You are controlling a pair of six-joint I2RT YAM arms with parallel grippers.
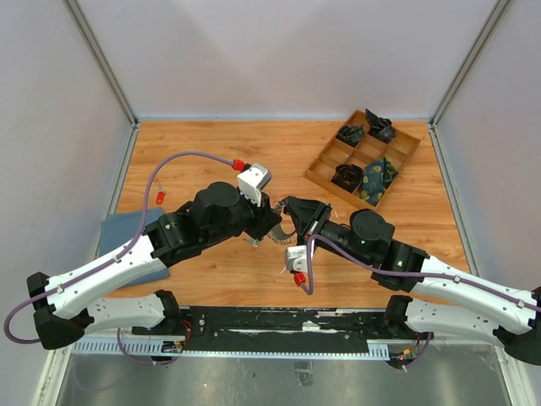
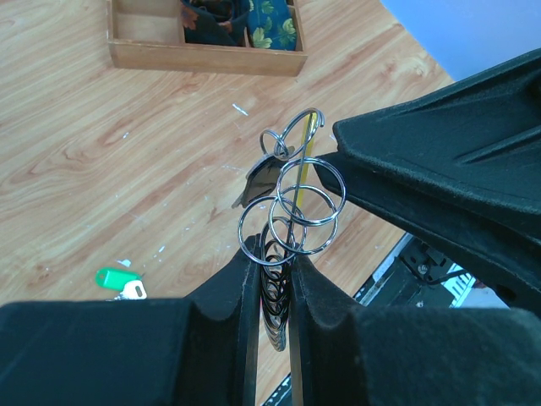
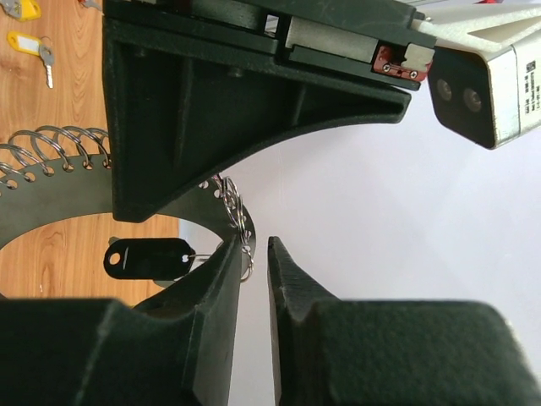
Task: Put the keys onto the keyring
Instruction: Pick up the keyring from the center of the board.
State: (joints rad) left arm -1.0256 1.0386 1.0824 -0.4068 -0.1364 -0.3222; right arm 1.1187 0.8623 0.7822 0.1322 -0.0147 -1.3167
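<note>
Threading step, I judge. I'm holding the curved flat grey keyring with silver wire rings along its edge [image 2: 304, 161] up at frame centre, L pincer [image 2: 272, 258] clamping its lower rings. R pincer [image 3: 254, 254] is standing a slit apart, nothing btwn, just beside the black-tagged small key [image 3: 148, 258] at lower left. Next: nip that key and feed it onto a ring, which needs fine aim.
</note>
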